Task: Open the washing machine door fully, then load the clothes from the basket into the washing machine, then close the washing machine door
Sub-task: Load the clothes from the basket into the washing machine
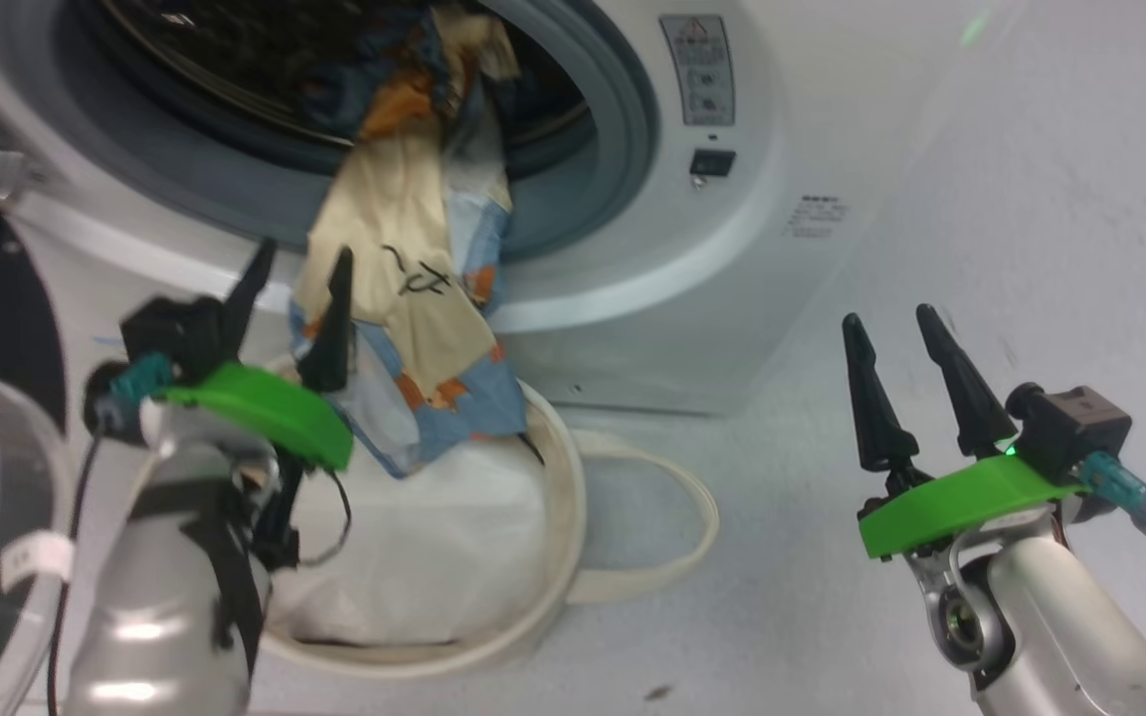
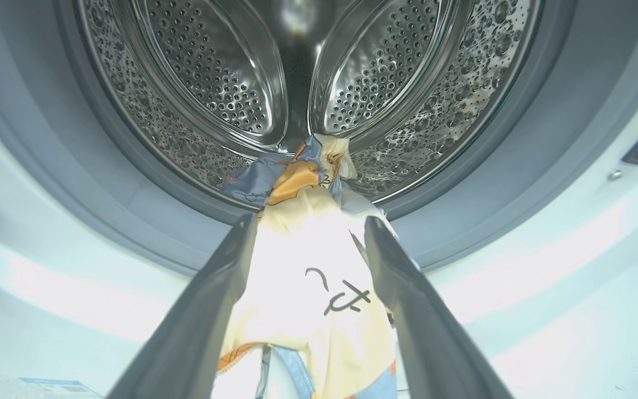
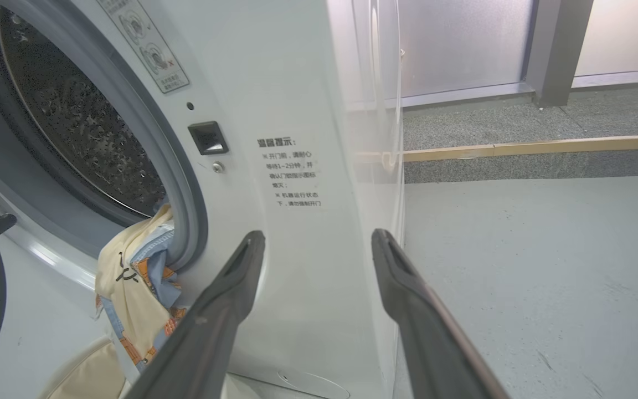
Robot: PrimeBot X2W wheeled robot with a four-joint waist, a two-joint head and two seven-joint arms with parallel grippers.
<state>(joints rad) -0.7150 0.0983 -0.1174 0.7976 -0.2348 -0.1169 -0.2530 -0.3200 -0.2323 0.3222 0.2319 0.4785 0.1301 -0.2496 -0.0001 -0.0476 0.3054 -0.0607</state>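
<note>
Pale floor (image 1: 1031,249) is lying open on the right, where the right gripper (image 1: 886,314) is hovering wide and empty. The left gripper (image 1: 302,249) is standing fully spread just beside the clothes (image 1: 414,298), pinching nothing. They are trailing from the washing machine (image 1: 732,298) over its grey ring (image 1: 623,129) towards the basket (image 1: 553,597), and their hanging weight is threatening to drag them out.

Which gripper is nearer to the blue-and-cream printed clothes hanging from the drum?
Left. The left gripper, open, is close beside the clothes; the right gripper, open, is far aside.
</note>
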